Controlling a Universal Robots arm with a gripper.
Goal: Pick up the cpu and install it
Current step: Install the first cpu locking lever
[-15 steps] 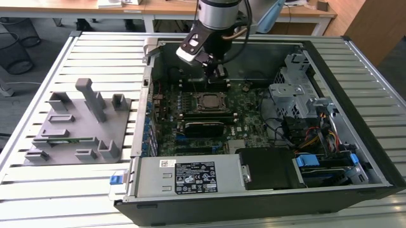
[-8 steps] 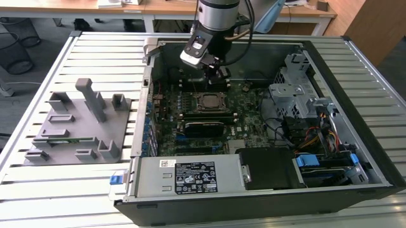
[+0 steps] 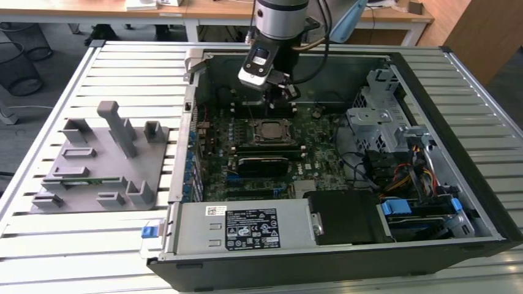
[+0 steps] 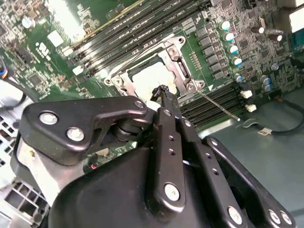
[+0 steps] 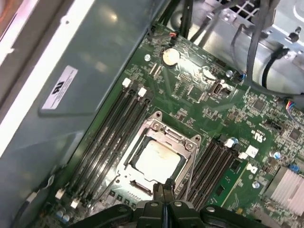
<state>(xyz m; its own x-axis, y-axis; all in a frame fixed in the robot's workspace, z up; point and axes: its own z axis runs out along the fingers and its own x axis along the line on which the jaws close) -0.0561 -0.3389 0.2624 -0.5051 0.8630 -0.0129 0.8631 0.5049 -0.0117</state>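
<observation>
CPU: lies flat in the socket mid-motherboard, at 6 o'clock from my gripper in the exterior view.
Gripper: fingers pressed together, holding nothing, tips close over the chip; contact unclear.
Risk: closed tips could scrape or shift the chip, bending socket pins.
Labels: white sticker on the case wall, print unreadable.

Behind the slatted metal table stand wooden desks and a black wire bin.
</observation>
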